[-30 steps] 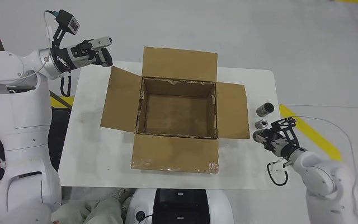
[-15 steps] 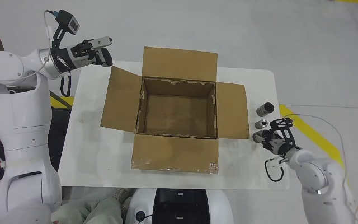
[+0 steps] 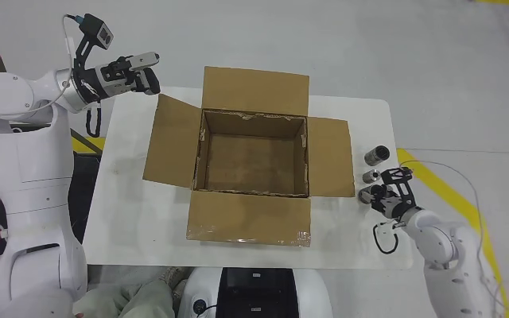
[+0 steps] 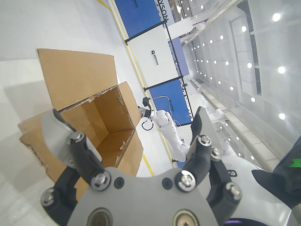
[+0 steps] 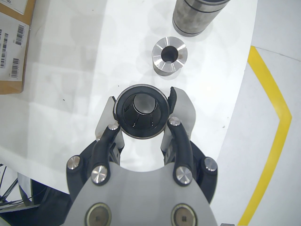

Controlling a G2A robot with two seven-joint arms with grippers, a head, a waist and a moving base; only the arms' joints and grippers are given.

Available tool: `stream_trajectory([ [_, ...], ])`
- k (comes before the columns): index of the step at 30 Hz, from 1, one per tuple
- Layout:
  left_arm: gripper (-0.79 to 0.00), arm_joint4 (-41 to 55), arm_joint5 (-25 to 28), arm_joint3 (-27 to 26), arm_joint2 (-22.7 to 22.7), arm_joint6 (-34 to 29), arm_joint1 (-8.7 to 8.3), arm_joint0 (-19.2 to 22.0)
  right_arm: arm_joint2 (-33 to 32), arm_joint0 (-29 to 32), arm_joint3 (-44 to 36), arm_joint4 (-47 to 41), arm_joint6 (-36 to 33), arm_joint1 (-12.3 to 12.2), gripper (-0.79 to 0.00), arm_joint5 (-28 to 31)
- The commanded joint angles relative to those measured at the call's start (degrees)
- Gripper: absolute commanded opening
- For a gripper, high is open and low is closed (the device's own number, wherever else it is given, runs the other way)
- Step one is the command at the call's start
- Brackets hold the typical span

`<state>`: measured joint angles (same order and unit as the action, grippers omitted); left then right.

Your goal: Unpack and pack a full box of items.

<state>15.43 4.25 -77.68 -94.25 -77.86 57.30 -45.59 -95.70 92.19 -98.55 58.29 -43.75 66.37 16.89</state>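
An open cardboard box (image 3: 250, 216) sits mid-table with its flaps spread and bare inside; the left wrist view shows the box (image 4: 77, 76) from the side. My right gripper (image 3: 374, 195) is low at the table's right edge, shut on a black-rimmed hollow metal bearing (image 5: 142, 116) that stands upright between its fingers (image 5: 172, 99). Just beyond it stand a small shiny bushing (image 5: 169, 56) and a taller grey cylinder (image 5: 200, 10). My left gripper (image 3: 143, 70) hangs open and holds nothing, raised off the table's far left corner.
The white table (image 3: 135, 199) has free surface left of the box. The bearing, the bushing (image 3: 371, 176) and the cylinder (image 3: 378, 153) line up close to the rounded right edge. A yellow floor line (image 5: 270, 83) runs just past that edge.
My right gripper has edged in toward the table and box, already shut on the bearing. The left arm and the box have not moved.
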Motion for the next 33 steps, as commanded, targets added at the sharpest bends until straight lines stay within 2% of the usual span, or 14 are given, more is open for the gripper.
stream_trajectory([
  [1, 0.0, 0.0, 0.0, 0.0, 0.0, 0.0, 0.0, 0.0, 0.29, -0.19, 0.26, 0.09, 0.15, -0.05, -0.6, -0.17],
  [3, 0.0, 0.0, 0.0, 0.0, 0.0, 0.0, 0.0, 0.0, 0.63, -0.36, 0.49, 0.12, 0.2, -0.09, -0.566, -0.27],
  [4, 0.0, 0.0, 0.0, 0.0, 0.0, 0.0, 0.0, 0.0, 0.79, -0.43, 0.58, 0.16, 0.27, -0.11, -0.505, -0.33],
  [6, 0.0, 0.0, 0.0, 0.0, 0.0, 0.0, 0.0, 0.0, 1.04, -0.54, 0.77, 0.35, 0.38, -0.16, -0.342, -0.41],
  [8, 0.0, 0.0, 0.0, 0.0, 0.0, 0.0, 0.0, 0.0, 1.22, -0.59, 0.96, 0.49, 0.52, -0.22, -0.129, -0.41],
  [9, 0.0, 0.0, 0.0, 0.0, 0.0, 0.0, 0.0, 0.0, 1.27, -0.59, 1.09, 0.45, 0.55, -0.25, -0.08, -0.41],
  [14, 0.0, 0.0, 0.0, 0.0, 0.0, 0.0, 0.0, 0.0, 0.63, -0.05, 0.76, -0.06, 0.87, -0.47, -0.028, -0.34],
  [19, 0.0, 0.0, 0.0, 0.0, 0.0, 0.0, 0.0, 0.0, -2.11, 2.84, -2.93, -1.35, 1.37, -0.81, 0.0, -0.27],
  [27, 0.0, 0.0, 0.0, 0.0, 0.0, 0.0, 0.0, 0.0, -6.6, 8.15, -8.66, -3.75, 2.22, -1.23, 0.0, 0.22],
  [33, 0.0, 0.0, 0.0, 0.0, 0.0, 0.0, 0.0, 0.0, -5.68, 7.95, -7.63, -4.13, 2.6, -1.32, 0.0, 0.19],
])
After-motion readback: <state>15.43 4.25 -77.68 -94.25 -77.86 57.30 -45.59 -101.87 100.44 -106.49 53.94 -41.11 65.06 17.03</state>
